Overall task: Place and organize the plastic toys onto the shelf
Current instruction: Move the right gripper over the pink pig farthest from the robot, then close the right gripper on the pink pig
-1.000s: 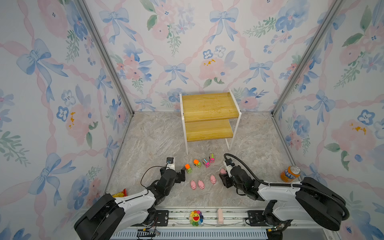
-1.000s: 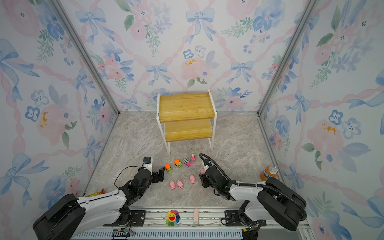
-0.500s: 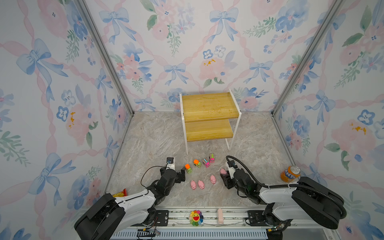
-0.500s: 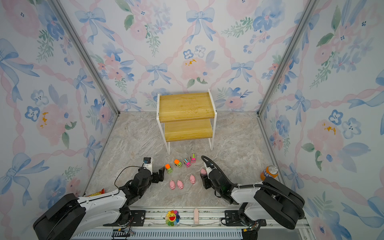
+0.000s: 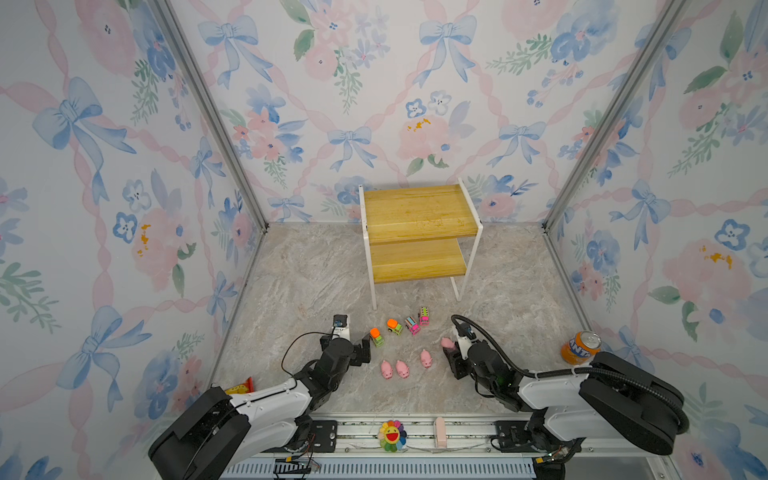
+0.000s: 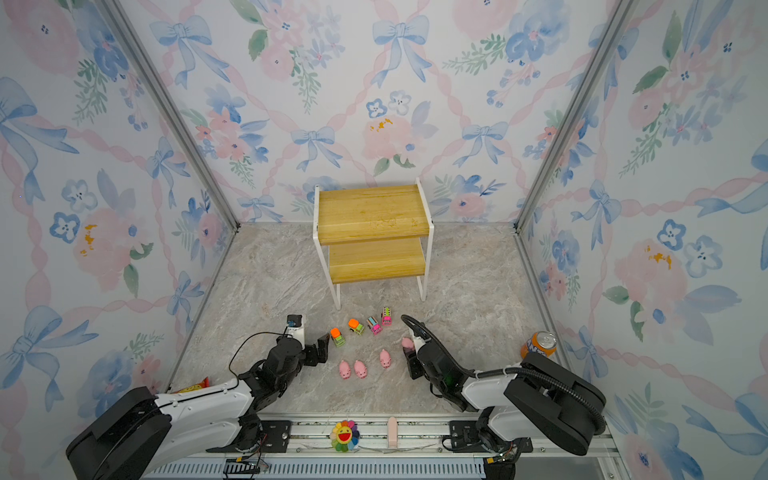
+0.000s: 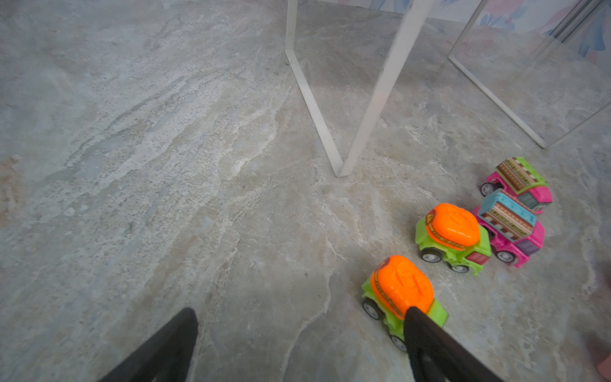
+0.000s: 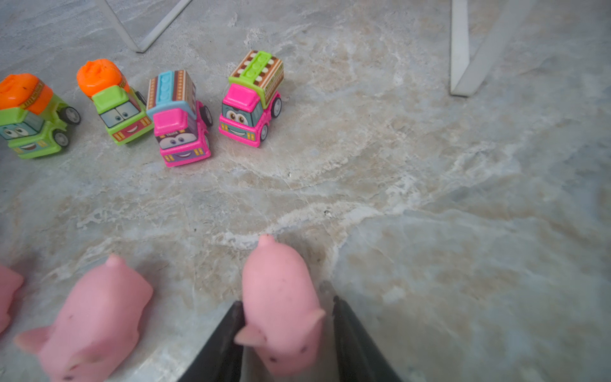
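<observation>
Progress: nothing shelved | shelf (image 5: 419, 216) bare, eight plastic toys (image 5: 424, 316) on floor, near side | left gripper (image 7: 300, 311) spread wide beside green truck (image 7: 401, 291) | right gripper (image 8: 287, 301) astride rightmost pig (image 8: 277, 281) (gap one side, unclamped)

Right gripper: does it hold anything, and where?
The pink pig lies between the right gripper's fingers at its flanks; one side shows a gap, so a hold cannot be told.

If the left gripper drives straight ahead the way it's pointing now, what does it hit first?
Probably the nearer green truck. One finger of the open left gripper looks right up against it, though depth is unclear.
</observation>
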Controlling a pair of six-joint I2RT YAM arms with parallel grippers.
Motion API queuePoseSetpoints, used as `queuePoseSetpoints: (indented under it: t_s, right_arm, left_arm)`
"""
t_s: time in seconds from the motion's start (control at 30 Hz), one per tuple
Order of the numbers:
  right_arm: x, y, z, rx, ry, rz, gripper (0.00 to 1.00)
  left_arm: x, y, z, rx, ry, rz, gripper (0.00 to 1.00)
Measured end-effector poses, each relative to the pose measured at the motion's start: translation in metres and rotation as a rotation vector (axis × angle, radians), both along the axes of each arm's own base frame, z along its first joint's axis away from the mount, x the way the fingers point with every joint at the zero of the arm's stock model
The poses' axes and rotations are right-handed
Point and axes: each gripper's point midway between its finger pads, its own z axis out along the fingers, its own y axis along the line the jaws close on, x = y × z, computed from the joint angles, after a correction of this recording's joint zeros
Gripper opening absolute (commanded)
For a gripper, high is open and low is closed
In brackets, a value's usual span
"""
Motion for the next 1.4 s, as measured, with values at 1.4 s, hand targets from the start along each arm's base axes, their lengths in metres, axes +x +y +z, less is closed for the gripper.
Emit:
queuePoseSetpoints:
  t_s: [1.4]
  right_arm:
    - [-0.010, 0.020, 0.012, 0.041, -0.013, 0.140, 0.22]
  left_arm:
    - [0.000, 0.000, 0.000, -0.001, 0.000, 0.000, 0.98]
